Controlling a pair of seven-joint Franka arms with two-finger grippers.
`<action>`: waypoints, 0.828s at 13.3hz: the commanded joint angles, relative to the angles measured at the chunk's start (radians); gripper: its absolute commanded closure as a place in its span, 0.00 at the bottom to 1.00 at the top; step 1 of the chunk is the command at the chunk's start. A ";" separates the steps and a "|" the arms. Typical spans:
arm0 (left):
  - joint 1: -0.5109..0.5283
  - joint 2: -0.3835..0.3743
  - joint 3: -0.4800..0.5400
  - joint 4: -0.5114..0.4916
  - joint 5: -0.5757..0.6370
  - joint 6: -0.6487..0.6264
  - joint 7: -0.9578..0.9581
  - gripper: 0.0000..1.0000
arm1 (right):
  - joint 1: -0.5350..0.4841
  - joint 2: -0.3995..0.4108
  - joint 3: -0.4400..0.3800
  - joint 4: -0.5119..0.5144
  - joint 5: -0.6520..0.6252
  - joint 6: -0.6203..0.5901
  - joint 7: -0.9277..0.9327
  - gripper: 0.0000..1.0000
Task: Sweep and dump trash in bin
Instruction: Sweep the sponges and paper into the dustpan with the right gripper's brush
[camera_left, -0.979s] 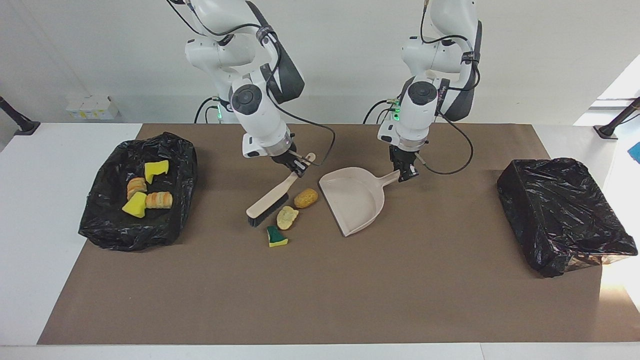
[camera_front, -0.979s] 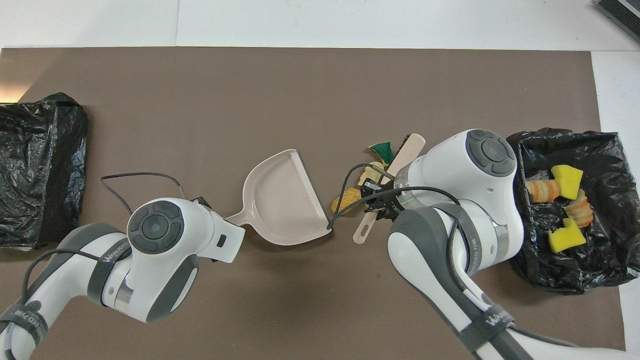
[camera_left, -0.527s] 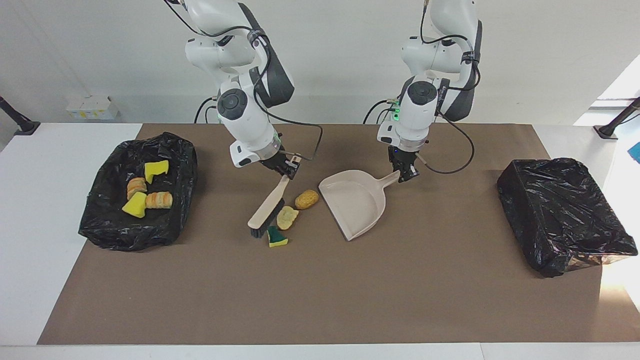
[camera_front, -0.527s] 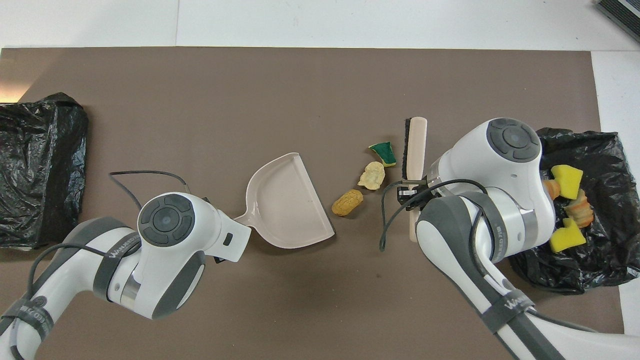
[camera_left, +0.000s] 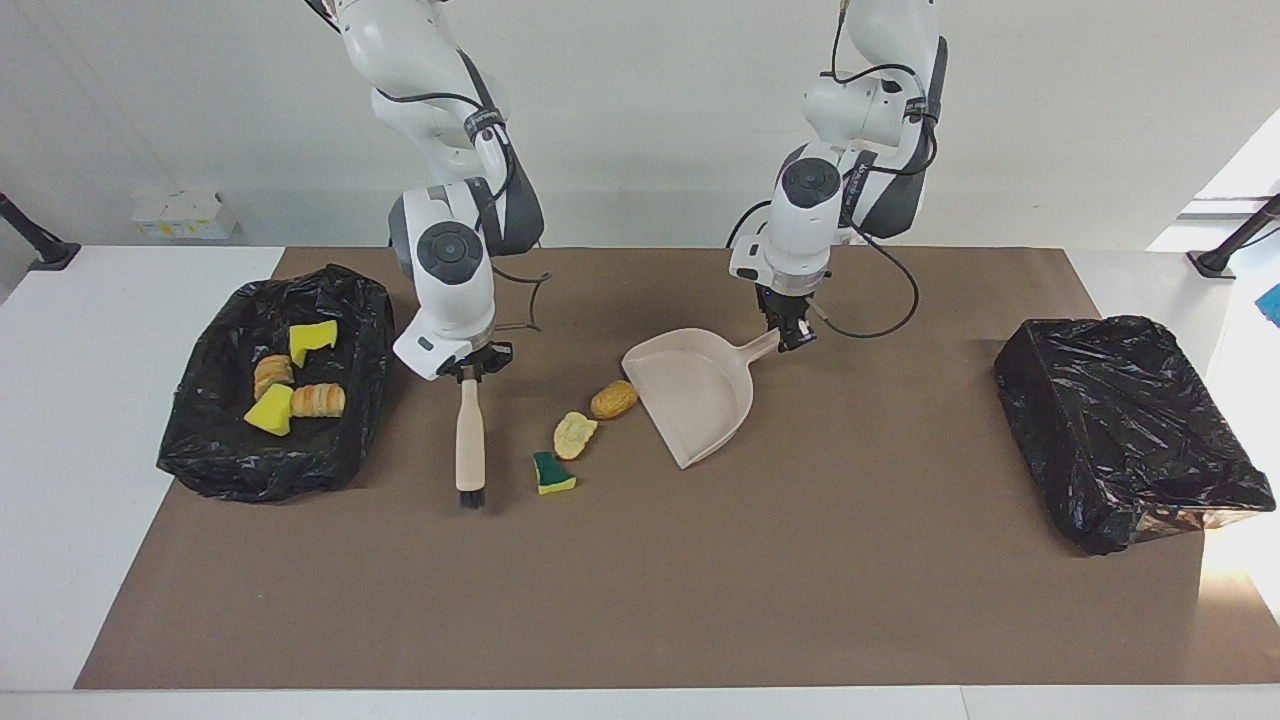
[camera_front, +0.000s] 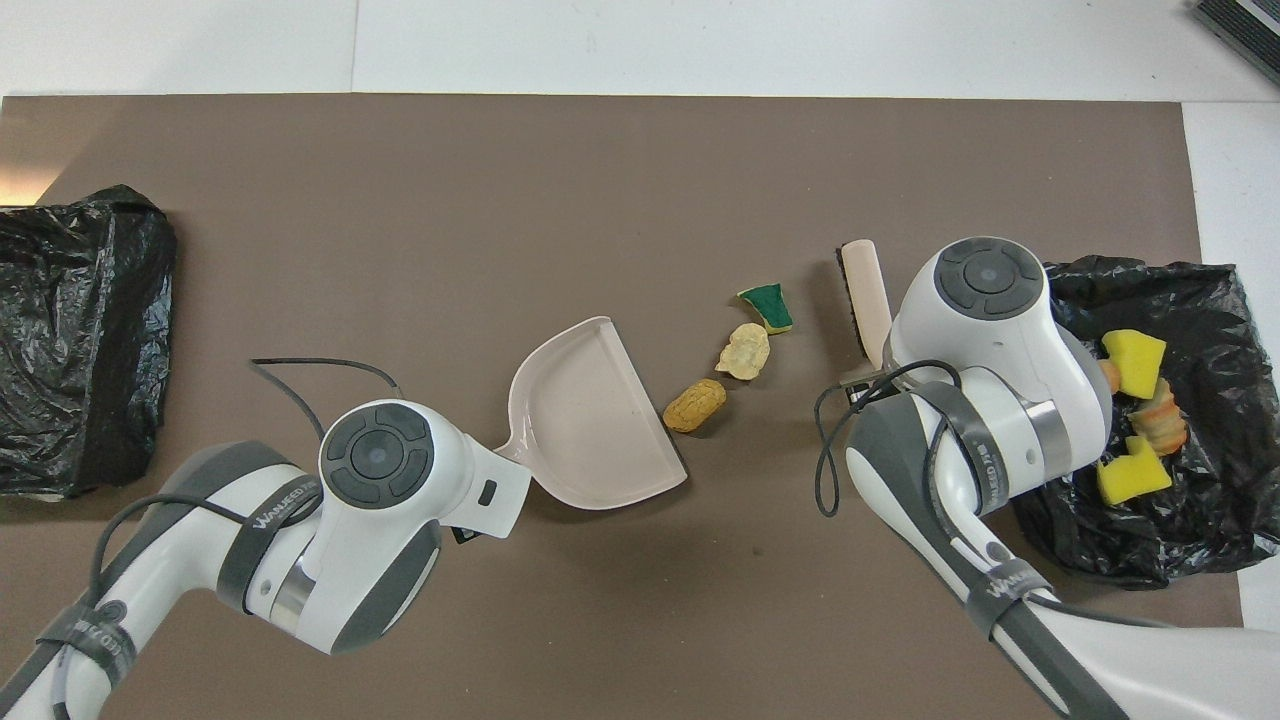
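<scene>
1. The right gripper (camera_left: 470, 372) is closed on the handle of a beige hand brush with black bristles (camera_left: 468, 440). The brush hangs with its bristles down by the brown mat on the tabletop (camera_left: 640, 600).
2. The left gripper (camera_left: 792, 338) is closed on the handle of a beige plastic dustpan (camera_left: 693, 395). The dustpan rests on the mat, near the middle.
3. Three bits of trash lie on the mat in a slanted row between the brush and the dustpan.
4. A golden-brown bread-like chunk (camera_left: 613, 399) is just beside the open edge of the dustpan.
5. A pale tan bread-like piece (camera_left: 574, 435) lies next to it, a bit farther from the robots.
6. A green-topped yellow sponge (camera_left: 552, 474) is the one farthest from the robots, near the brush's bristles but not touching them.
7. A bin lined with a black plastic bag (camera_left: 215, 440) sits at the right arm's end of the tabletop. In it lie two yellow sponge pieces (camera_left: 312, 341) and two striped bread-like rolls (camera_left: 318, 400).
8. A second black-bagged bin (camera_left: 1120, 430) sits at the left arm's end of the tabletop.
</scene>
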 joint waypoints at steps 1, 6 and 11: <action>-0.015 -0.001 0.002 0.028 0.001 -0.039 -0.045 1.00 | 0.008 0.013 0.020 0.024 -0.008 -0.038 -0.060 1.00; -0.015 0.006 0.000 0.042 0.005 -0.047 -0.029 1.00 | 0.103 0.020 0.022 0.018 0.058 -0.051 -0.052 1.00; -0.014 0.006 0.000 0.042 0.005 -0.044 -0.029 1.00 | 0.182 0.025 0.022 0.012 0.141 -0.042 0.003 1.00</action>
